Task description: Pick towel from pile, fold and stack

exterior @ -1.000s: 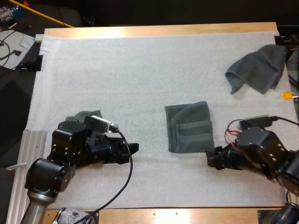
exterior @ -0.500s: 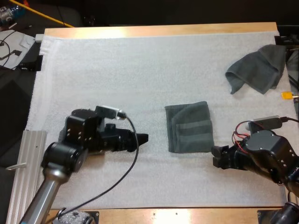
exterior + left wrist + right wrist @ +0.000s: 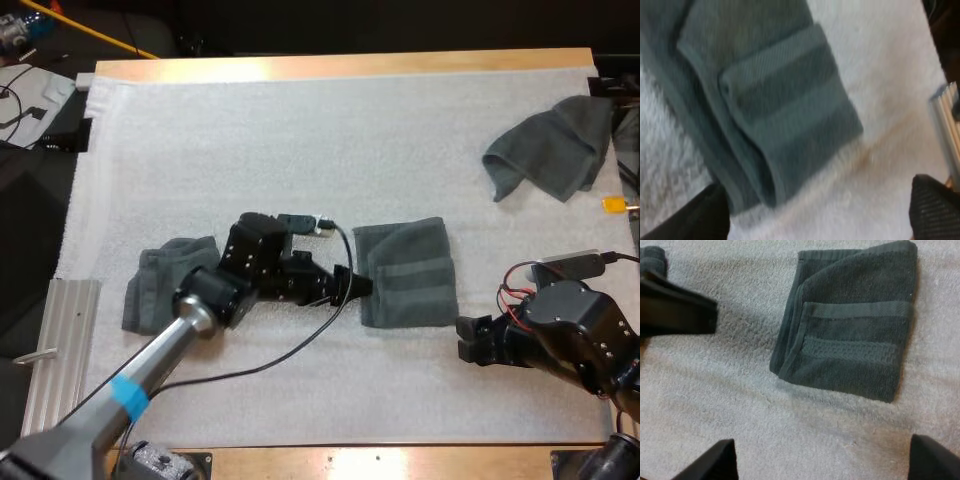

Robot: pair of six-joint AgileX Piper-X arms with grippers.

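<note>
folded towel point(image 3: 405, 272) done, not yet stacked on other towel point(image 3: 165, 290) left of it. left hand point(image 3: 362, 287) at its edge, right hand point(image 3: 468, 339) beside it: both wide open, empty. crumpled towel point(image 3: 550, 148) not yet folded.

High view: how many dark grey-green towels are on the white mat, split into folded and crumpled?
Folded dark grey-green towels: 2 (middle one, left one)
Crumpled dark grey-green towel: 1
Total: 3

Folded towel point(image 3: 770, 110) lying flat on the white mat point(image 3: 880, 100). The left claw point(image 3: 817, 212) stands spread, one black finger just beside the towel's corner, the other clear.
</note>
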